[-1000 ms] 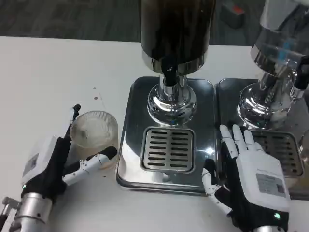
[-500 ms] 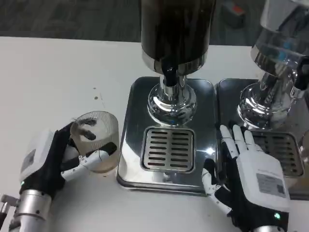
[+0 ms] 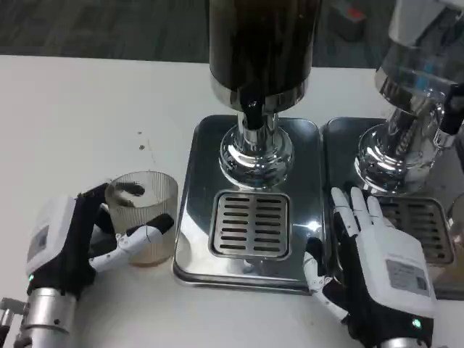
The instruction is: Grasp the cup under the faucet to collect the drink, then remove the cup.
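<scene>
The robot's left hand (image 3: 69,243) grips a clear ribbed cup (image 3: 143,215), thumb across its near side and dark fingertips behind it, seen through the clear wall. The cup stands on the white table (image 3: 80,123), just right of that hand's palm and beside the steel drip tray (image 3: 250,181), not under the black faucet (image 3: 252,114). The right hand (image 3: 373,264) lies flat, fingers spread, holding nothing, at the tray's right edge.

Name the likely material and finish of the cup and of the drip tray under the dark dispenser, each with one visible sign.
Cup: probably clear plastic or glass with a ribbed wall; the left hand shows through it.
Drip tray: polished metal, likely stainless steel; it shows mirror-like reflections around its slotted grate.
</scene>
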Robot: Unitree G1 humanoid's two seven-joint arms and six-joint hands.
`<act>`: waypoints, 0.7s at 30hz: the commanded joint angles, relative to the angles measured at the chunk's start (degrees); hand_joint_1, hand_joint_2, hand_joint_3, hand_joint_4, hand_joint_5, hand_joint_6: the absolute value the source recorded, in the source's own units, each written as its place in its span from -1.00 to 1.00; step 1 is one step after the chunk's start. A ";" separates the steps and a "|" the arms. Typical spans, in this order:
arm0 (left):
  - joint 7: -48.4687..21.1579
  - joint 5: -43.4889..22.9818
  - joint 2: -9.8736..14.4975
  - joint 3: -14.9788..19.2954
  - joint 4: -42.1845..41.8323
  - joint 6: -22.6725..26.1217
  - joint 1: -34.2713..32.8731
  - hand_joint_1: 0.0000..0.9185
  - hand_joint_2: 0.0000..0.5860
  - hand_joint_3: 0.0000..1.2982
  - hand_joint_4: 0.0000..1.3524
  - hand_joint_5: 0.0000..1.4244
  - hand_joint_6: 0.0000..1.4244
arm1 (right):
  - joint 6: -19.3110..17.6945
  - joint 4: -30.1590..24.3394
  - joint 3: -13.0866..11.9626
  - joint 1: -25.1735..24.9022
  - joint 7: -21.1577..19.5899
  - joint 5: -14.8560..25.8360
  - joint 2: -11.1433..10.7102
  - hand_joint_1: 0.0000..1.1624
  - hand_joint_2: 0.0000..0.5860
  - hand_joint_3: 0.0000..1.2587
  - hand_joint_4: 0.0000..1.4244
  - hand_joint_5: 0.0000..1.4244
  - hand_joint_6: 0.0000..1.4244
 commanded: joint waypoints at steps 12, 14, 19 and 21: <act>4.42 2.62 -0.23 -0.18 0.31 -2.37 -0.09 -0.08 -0.67 -0.06 0.07 0.31 0.47 | 0.52 0.54 -0.24 -0.71 -1.09 0.98 0.23 -0.30 0.92 -0.88 -1.00 -0.98 -0.80; 5.49 2.90 -0.04 0.02 -0.51 -3.22 -0.09 -0.07 -0.67 -0.05 0.07 0.31 0.47 | 0.55 0.48 -0.19 -0.62 -1.19 0.89 0.21 -0.30 0.92 -0.88 -1.00 -0.98 -0.80; 6.69 3.01 0.26 0.21 -1.83 -4.96 -0.46 -0.04 -0.69 -0.05 0.08 0.31 0.46 | 0.66 0.35 -0.13 -0.52 -1.42 0.78 0.23 -0.29 0.92 -0.88 -1.00 -0.98 -0.80; 7.02 3.80 0.61 -0.18 -2.51 -5.66 -0.81 -0.02 -0.72 -0.05 0.07 0.31 0.46 | 0.69 0.36 -0.15 -0.58 -1.49 0.77 0.22 -0.29 0.92 -0.88 -1.00 -0.98 -0.80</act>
